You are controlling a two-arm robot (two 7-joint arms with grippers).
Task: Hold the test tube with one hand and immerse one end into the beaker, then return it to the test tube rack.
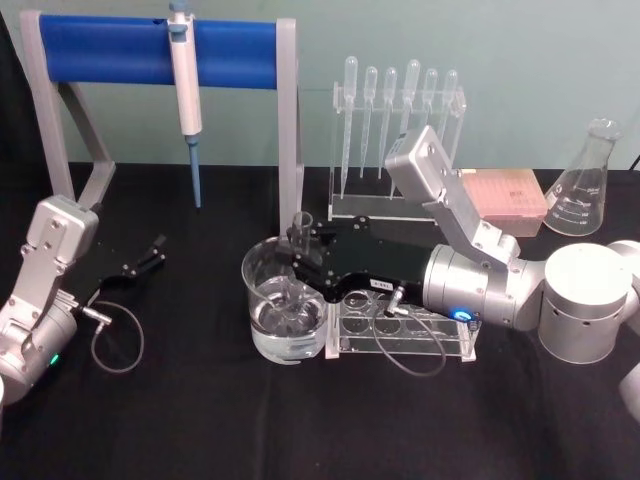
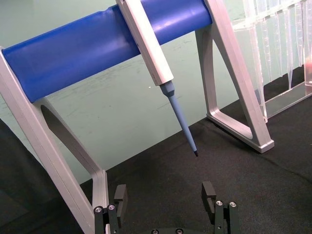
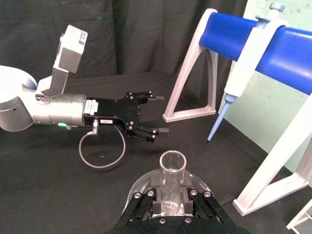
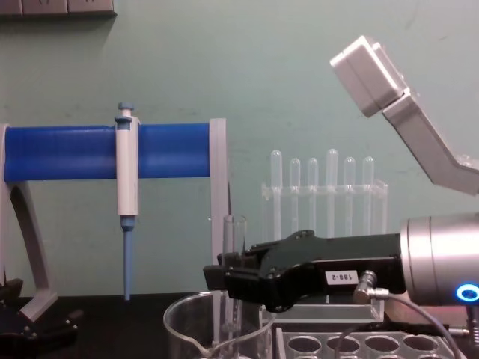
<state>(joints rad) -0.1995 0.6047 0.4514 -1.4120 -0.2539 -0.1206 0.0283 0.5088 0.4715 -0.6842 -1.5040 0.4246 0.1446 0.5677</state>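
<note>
- The test tube (image 1: 302,230) is held upright over the beaker (image 1: 262,330). Its long axis is vertical, with the open rimmed end up and the rounded end down.
- In the chest view the tube (image 4: 235,232) is seen rising above the beaker's rim (image 4: 187,329), and its lower part is inside the glass. Whether the tip is touching the clear liquid at the bottom cannot be told.
- The right gripper (image 1: 298,262) is reached in from the right, level with the table. It is closed around the tube's upper half, just below the rim.
- In the right wrist view both fingers (image 3: 156,201) are seen pressed against opposite sides of the tube (image 3: 172,175).
- The beaker is placed just beside the left end of the clear rack (image 1: 400,335), whose round holes are crossed by the right arm.
- The left gripper (image 1: 152,252) is parked low at the table's left, well apart from the beaker. Its fingers (image 2: 119,195) are spread wide and nothing is held between them.
- A pipette (image 1: 185,90) is hung on the blue stand (image 1: 120,50) behind.
</note>
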